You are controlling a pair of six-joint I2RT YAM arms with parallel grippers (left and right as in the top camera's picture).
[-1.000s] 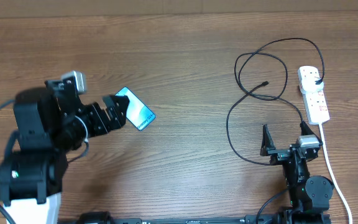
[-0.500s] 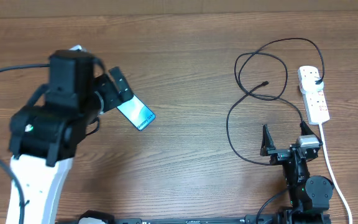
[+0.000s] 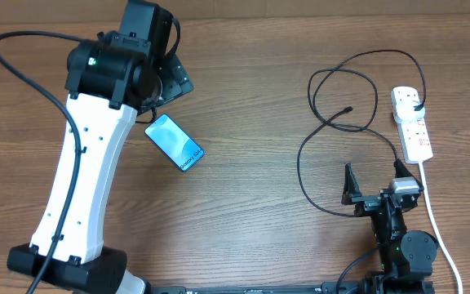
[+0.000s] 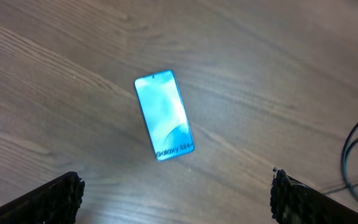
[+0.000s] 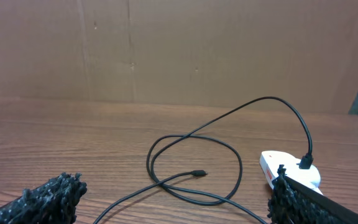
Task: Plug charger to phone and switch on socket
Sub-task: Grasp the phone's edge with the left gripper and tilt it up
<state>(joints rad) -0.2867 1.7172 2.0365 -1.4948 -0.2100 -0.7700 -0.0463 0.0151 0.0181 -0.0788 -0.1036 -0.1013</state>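
I judge nothing is connected yet. My left gripper (image 4: 174, 193) hangs over the phone (image 4: 164, 115), fingers spread and empty. The phone lies flat, screen up, well apart from the charger cable (image 3: 333, 122). The right gripper (image 5: 173, 186) is released too, facing the cable's loose tip (image 5: 199, 173); the plug (image 3: 417, 103) sits in the power strip (image 3: 411, 124). Next I'd need to pinch that tip and bring tip and phone together. The table (image 3: 259, 65) is wood-grain, with a brown panel wall (image 5: 166, 50) behind.
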